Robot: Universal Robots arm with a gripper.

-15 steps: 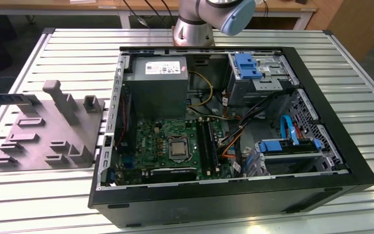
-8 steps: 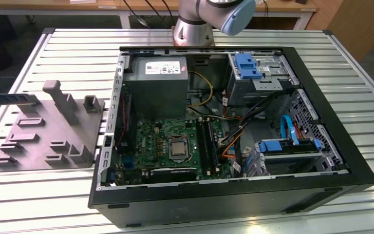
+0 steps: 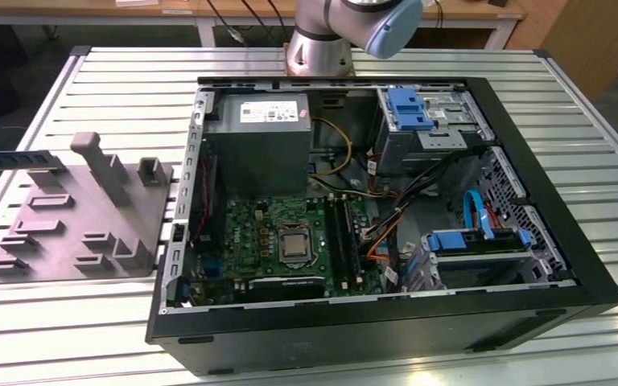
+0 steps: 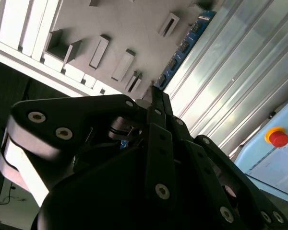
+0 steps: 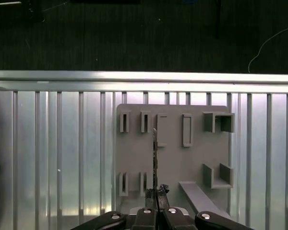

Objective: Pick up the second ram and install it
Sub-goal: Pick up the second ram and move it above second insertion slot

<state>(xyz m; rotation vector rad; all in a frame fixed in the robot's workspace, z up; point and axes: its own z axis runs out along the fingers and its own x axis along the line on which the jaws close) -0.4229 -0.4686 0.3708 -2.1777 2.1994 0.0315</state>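
End effector [image 5: 156, 192] is pinching the second ram [image 4: 185, 46] by one end. It's hanging over the grey block [image 5: 197, 153] on the desk [image 5: 62, 143].

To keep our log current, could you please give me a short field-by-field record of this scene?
claw: shut on the second ram
second ram: seen edge-on over the grey block in the first wrist view
grey block: on the slatted table, on the exterior view's left of the computer case
computer case: open, motherboard exposed
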